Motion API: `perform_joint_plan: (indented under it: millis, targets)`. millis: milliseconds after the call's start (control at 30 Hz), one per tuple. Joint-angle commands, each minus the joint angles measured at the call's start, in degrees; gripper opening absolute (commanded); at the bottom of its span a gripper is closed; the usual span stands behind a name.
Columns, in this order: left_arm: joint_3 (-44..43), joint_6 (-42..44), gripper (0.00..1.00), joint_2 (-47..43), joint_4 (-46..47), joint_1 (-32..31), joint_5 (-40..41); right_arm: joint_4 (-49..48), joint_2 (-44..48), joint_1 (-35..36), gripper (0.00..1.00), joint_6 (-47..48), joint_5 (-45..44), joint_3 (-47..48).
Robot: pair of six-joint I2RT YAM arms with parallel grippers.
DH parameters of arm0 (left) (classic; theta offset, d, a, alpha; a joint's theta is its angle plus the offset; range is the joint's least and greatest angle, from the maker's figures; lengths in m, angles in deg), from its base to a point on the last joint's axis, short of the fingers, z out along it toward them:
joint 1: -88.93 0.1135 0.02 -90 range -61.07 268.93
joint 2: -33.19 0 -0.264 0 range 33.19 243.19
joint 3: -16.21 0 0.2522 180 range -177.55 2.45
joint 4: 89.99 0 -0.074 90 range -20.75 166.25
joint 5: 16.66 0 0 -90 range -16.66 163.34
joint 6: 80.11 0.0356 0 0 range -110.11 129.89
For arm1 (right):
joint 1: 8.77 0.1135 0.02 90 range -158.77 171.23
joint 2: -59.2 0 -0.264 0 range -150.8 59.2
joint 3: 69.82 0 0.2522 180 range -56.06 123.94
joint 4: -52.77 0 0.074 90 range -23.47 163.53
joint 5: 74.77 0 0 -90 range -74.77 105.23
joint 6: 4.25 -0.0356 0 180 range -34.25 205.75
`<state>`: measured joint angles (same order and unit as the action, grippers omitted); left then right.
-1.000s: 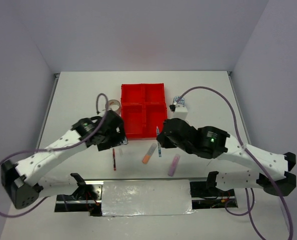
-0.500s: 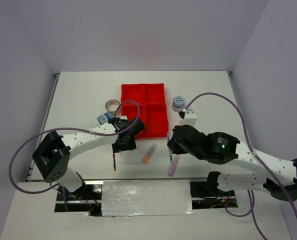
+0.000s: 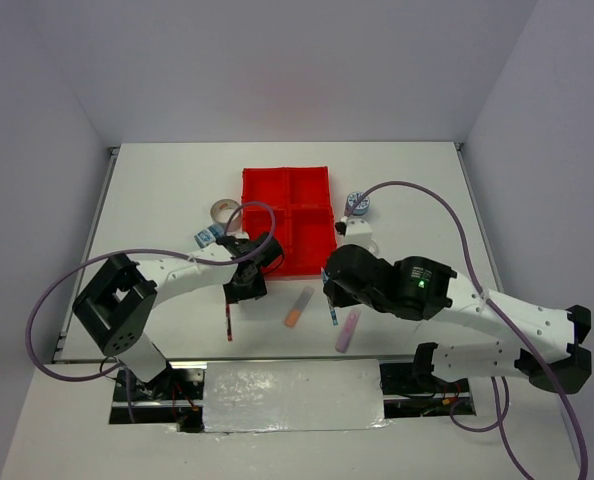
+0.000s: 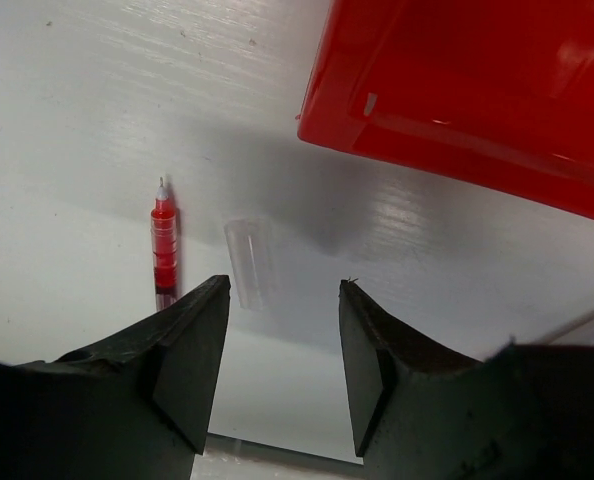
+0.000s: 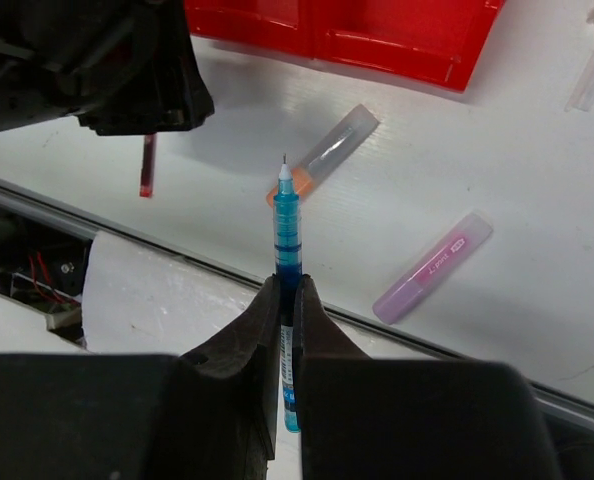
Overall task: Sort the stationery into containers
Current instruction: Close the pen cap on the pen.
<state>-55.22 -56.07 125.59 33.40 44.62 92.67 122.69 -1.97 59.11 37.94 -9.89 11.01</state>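
White table point(image 3: 157, 190) between grey walls, red tray point(image 3: 288, 206) at centre. Left of the tray sit a tan tape ring point(image 3: 224, 209) and a blue-white roll point(image 3: 209, 237). Off the tray's near-left corner the left gripper point(image 4: 283, 300) has its jaws partly apart, nothing between them. A red pen point(image 4: 163, 258) and a clear cap point(image 4: 249, 262) lie on the table beneath. Near side of the tray: orange highlighter point(image 3: 298, 307). Off its near-right corner the right gripper point(image 5: 286, 292) clamps a blue pen point(image 5: 288, 225), tip toward the tray. Beside that, a purple highlighter point(image 3: 348, 329). Right of the tray: second roll point(image 3: 356, 203).

red tray point(image 4: 457, 90) wall near left claw point(image 4: 282, 300), red pen point(image 4: 164, 255) opposite, clear cap point(image 4: 247, 262) between
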Motion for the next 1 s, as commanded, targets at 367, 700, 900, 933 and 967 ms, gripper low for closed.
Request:
perform_joint_plan:
  millis: [367,700,900,933,967]
  targets:
    - [4.67,0.47,0.55,-1.52,4.44,1.95,-2.02,-2.81,-3.25,-0.03,0.00,3.42,1.48,5.26]
    - [7.83,-0.76,0.42,-2.14,6.46,2.57,-4.13,-3.69,-4.84,-0.03,0.00,4.22,3.06,6.94]
    - [10.12,-1.02,0.12,-2.58,7.78,2.74,-5.53,-5.09,-4.49,-0.29,0.00,3.78,4.11,5.89]
    - [9.95,-0.93,0.00,-2.58,7.17,2.74,-5.53,-5.71,-4.23,-0.46,0.00,3.87,4.73,5.36]
    - [8.99,-0.24,0.00,-2.66,6.64,2.74,-5.62,-6.58,-3.44,-1.16,0.00,4.04,5.52,3.27]
